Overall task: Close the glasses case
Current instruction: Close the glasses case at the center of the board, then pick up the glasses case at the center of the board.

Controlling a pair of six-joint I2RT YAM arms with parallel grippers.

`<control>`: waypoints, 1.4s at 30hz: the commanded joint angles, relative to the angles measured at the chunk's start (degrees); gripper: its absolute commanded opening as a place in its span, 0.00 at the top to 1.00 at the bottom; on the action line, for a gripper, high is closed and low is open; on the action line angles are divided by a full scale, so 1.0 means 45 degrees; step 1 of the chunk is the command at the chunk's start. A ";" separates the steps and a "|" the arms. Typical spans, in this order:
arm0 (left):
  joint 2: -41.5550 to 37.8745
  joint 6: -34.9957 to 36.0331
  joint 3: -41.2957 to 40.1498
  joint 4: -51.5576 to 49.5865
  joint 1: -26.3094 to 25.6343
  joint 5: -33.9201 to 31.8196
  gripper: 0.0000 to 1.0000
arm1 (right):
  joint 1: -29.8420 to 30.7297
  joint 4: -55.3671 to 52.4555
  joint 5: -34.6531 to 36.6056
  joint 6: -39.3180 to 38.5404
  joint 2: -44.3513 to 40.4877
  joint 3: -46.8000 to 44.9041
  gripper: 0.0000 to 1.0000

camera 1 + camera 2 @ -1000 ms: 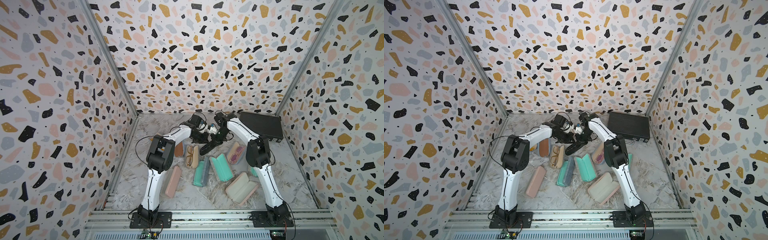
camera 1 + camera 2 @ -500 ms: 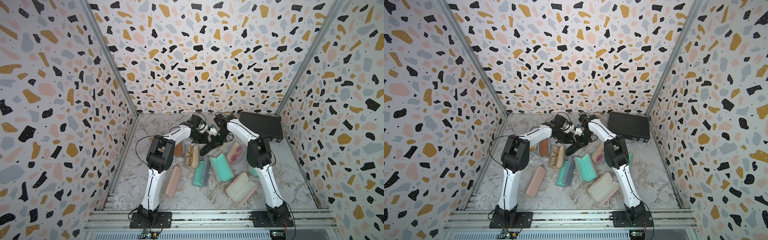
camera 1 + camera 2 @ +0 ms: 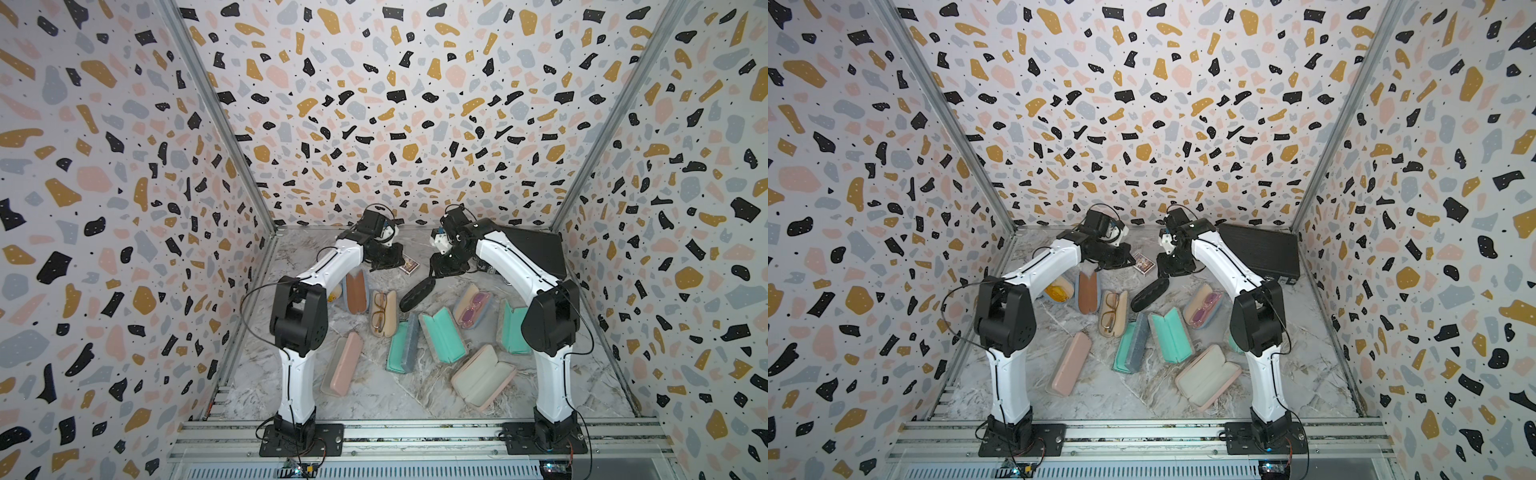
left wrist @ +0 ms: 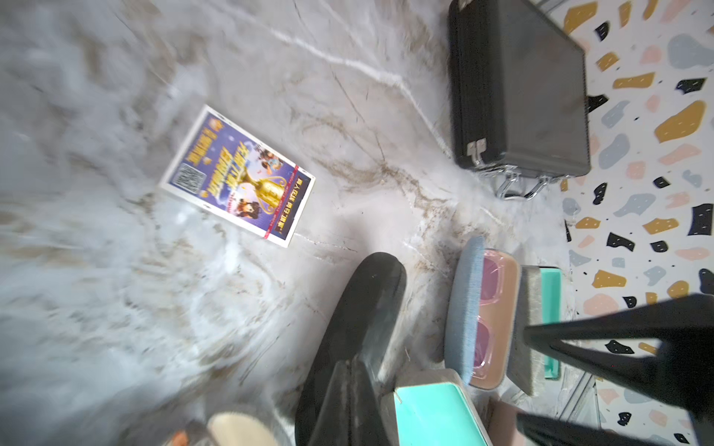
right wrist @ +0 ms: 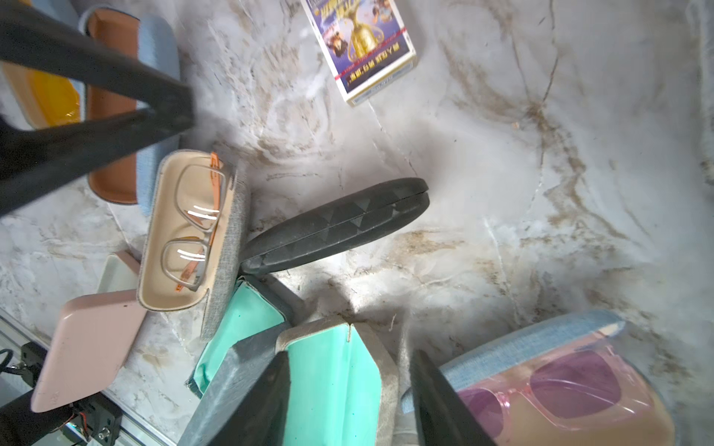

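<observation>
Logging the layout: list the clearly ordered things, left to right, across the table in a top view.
half-open pink case → beige case with clear glasses → closed black case → blue case with pink sunglasses → black box

Yellow-lens case (image 3: 333,296), 9 o'clock of table centre: largely hidden behind the left arm (image 3: 297,316) in a top view.

Teal case (image 3: 511,328), 3 o'clock: partly masked by the right arm (image 3: 548,320).

Black glasses case (image 4: 367,309): one end cut off at the frame edge, behind the left gripper (image 4: 352,370), whose fingers are shut.

Marble table (image 4: 77,289): smeared by blur.

Card box (image 3: 409,264): print too small to read.
</observation>
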 commanded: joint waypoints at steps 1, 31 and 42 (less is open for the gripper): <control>-0.2361 -0.0242 -0.1016 -0.0426 0.0248 -0.1577 0.63 | 0.0076 -0.0230 -0.0054 0.1563 -0.0268 -0.0044 0.37; -1.1256 -0.2570 -0.8278 -0.1314 0.1223 -0.3197 0.01 | 0.0117 -0.1154 -0.0155 0.5359 0.4503 0.3645 0.12; -1.0167 -0.2275 -0.8176 -0.0965 0.1240 -0.2668 0.01 | 0.0102 -0.0679 -0.0514 0.5456 0.4444 0.3057 0.22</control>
